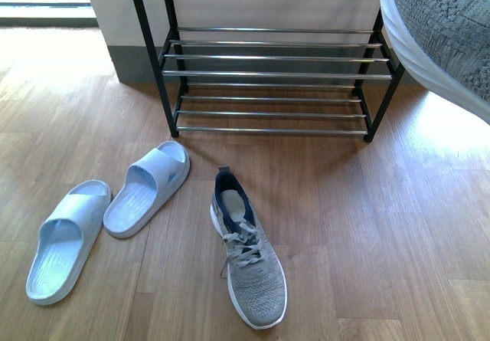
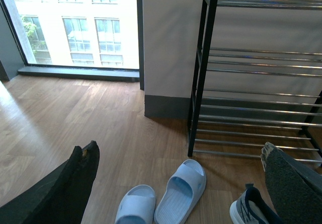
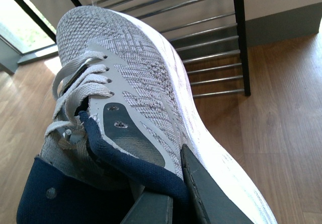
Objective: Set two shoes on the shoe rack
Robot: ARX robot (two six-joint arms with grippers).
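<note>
Grey sneaker [image 3: 146, 78], navy collar tight between the right fingers [image 3: 214, 196]; left fingers [image 2: 78, 176] wide apart.

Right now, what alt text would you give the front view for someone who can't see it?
A grey sneaker lies on a wooden floor, its heel toward a low shoe rack with silver rods. Two light-blue slides lie to its left, and a second grey sneaker fills the upper right corner, close to the camera.
</note>
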